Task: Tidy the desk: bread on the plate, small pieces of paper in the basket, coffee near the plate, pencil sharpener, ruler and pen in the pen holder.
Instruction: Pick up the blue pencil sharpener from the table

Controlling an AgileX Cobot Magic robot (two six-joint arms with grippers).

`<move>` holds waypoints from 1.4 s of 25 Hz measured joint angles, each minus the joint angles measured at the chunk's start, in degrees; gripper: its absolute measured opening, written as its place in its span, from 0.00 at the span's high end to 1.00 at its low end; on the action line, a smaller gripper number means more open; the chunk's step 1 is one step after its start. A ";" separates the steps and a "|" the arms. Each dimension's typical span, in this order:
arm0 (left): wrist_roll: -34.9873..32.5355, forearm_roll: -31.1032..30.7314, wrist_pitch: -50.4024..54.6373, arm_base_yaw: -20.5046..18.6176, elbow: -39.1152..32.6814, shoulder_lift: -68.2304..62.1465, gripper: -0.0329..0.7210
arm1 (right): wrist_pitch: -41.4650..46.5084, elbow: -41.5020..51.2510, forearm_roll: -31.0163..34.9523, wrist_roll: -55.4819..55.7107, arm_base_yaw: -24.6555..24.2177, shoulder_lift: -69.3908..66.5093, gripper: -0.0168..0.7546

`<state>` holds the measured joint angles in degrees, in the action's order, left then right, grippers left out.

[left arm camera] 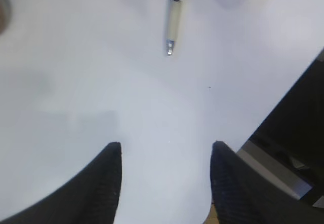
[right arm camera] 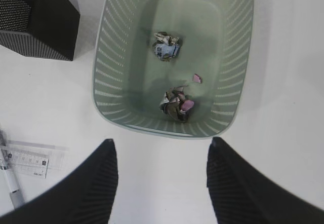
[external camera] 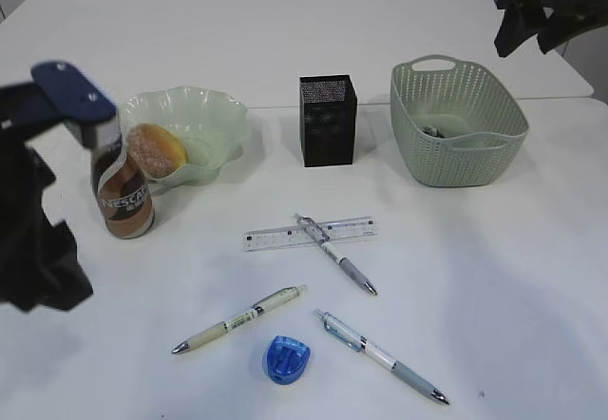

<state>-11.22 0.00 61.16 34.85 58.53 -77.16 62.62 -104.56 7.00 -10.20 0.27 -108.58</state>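
Inside the basket [right arm camera: 104, 62] lie crumpled paper pieces [right arm camera: 174, 105].

The left arm [external camera: 33, 201] is a bulky, matte black body of angular blocks with stepped edges. Near its top sits a glossy dark blue bracket [external camera: 71, 92] with rounded corners and two small pale screw heads. The right arm [external camera: 546, 7] is also black, with chunky, faceted housings that end in pointed shapes. In the left wrist view, the left claw [left arm camera: 166, 183] shows two broad black fingers [left arm camera: 96, 188] with a fine ribbed texture and rounded tips. In the right wrist view, the right claw [right arm camera: 161, 183] has matching black fingers [right arm camera: 91, 188], with the same ribbing.
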 joint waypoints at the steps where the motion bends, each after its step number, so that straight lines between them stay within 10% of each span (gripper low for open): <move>1: 2.08 -0.51 1.87 0.00 2.71 0.00 0.43 | 0.00 0.00 0.00 0.00 0.00 0.00 0.40; 35: 15.04 5.72 -8.75 13.99 11.79 -24.33 0.43 | -0.64 0.00 -2.29 2.65 -7.20 -4.03 0.40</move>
<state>3.82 5.72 52.40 48.84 70.32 -101.49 61.98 -104.56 4.71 -7.55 -6.93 -112.61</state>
